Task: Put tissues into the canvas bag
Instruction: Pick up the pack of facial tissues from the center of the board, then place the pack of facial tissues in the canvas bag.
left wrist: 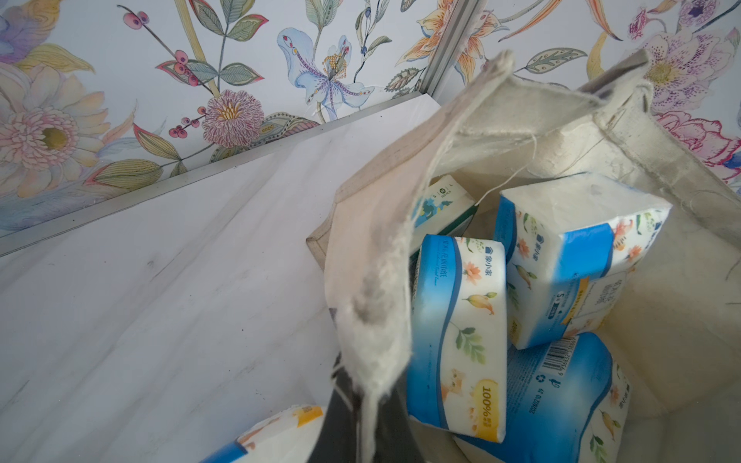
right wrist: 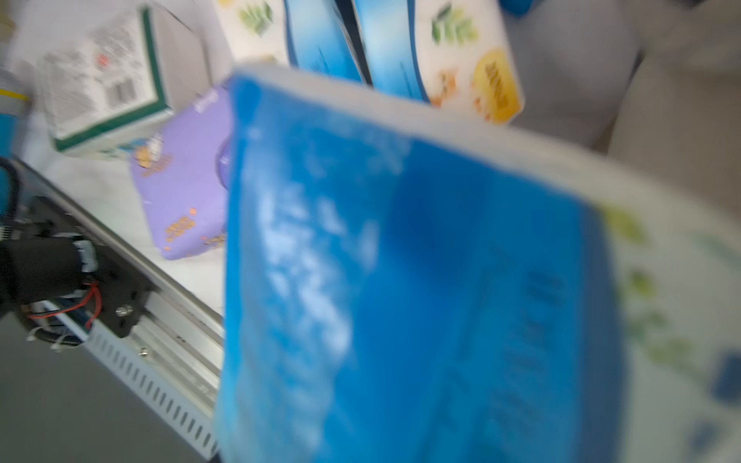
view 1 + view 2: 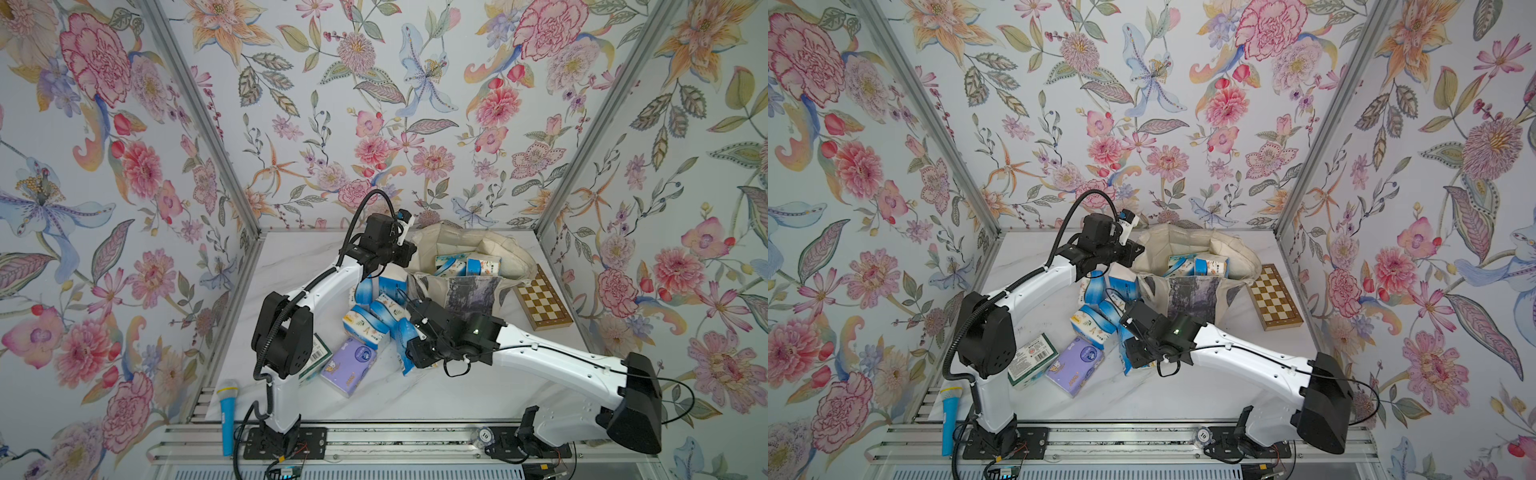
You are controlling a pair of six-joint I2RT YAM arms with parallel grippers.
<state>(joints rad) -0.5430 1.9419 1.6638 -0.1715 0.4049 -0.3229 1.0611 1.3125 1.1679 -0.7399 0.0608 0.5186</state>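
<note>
Marble table [image 3: 415,395], blurred blue pack [image 2: 401,280] filling wrist view, perhaps gripped

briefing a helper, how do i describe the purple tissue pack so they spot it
Find the cream canvas bag at the back of the white table; tissue packs lie heaped beside it. At the heap's near edge, beside a green-edged pack with a barcode, lies the lilac pack, the only purple one.

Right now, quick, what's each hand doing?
Left hand: closed, pinching the bag by its rim.
Right hand: at a blue tissue pack; grip cannot be told.
</note>
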